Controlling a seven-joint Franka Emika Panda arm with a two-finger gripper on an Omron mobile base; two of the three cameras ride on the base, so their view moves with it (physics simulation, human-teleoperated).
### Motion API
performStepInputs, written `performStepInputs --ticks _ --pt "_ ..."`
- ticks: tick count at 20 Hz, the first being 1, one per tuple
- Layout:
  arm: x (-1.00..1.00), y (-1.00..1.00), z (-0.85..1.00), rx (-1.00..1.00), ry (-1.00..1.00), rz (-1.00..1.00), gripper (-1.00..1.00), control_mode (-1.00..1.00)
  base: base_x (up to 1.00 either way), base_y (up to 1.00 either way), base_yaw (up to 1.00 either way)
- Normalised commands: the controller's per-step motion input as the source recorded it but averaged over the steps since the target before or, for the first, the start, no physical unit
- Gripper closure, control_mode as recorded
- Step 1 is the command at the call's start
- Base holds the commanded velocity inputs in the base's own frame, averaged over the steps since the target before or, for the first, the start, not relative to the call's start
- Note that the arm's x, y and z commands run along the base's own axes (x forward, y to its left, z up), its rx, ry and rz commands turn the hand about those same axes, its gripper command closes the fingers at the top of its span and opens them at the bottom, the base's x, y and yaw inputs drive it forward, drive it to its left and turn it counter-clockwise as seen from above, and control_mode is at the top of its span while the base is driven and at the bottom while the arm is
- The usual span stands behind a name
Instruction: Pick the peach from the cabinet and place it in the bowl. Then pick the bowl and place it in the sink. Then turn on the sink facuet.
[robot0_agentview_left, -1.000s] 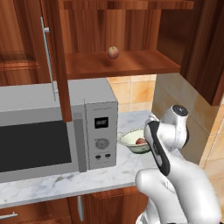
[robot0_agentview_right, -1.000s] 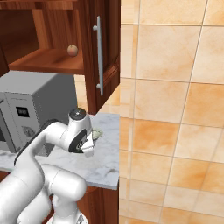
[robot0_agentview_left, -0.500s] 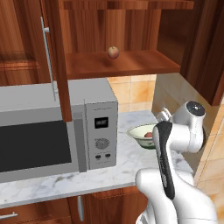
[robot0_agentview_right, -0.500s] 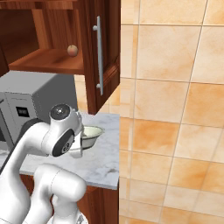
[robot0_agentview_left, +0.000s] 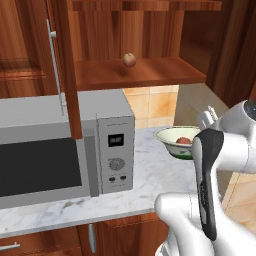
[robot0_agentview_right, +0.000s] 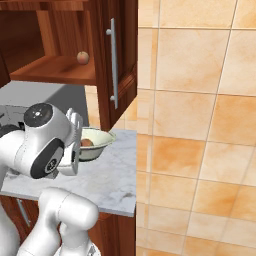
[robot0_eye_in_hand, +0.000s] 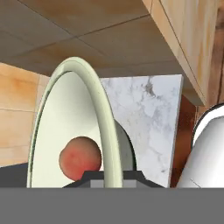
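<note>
The cream-white bowl (robot0_agentview_left: 172, 139) (robot0_agentview_right: 101, 138) (robot0_eye_in_hand: 57, 118) is near the right end of the marble counter (robot0_agentview_left: 145, 175), and the reddish peach (robot0_agentview_left: 184, 141) (robot0_agentview_right: 86, 143) (robot0_eye_in_hand: 80, 158) lies inside it. My gripper (robot0_eye_in_hand: 111, 177) is shut on the bowl's near rim, one finger inside and one outside. I cannot tell whether the bowl rests on the counter or hangs just above it. Above, the open cabinet (robot0_agentview_left: 150, 75) (robot0_agentview_right: 55, 67) holds a paler tan-orange fruit (robot0_agentview_left: 129, 60) (robot0_agentview_right: 83, 57) on its shelf. The sink and the faucet are out of view.
A grey microwave (robot0_agentview_left: 60, 150) stands on the counter left of the bowl. The open cabinet door (robot0_agentview_left: 62, 65) (robot0_agentview_right: 117, 60) with its silver bar handle hangs above the counter. The counter ends at a tiled wall (robot0_agentview_right: 200, 125) to the right.
My hand has swung to the right with the bowl in its grip. The bowl and the peach inside it have moved right and slightly up.
</note>
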Motion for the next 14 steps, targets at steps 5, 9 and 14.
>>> performStepInputs --ticks 5,9,14 --pt "-0.66 0.09 0.76 0.11 -0.16 0.0 1.0 -1.0 0.0 0.0 0.0" --pt "-0.43 0.44 0.98 -0.03 -0.11 0.0 1.0 -1.0 0.0 0.0 0.0" --pt "-0.4 0.07 0.83 0.0 -0.1 -0.04 1.0 -1.0 0.0 0.0 0.0"
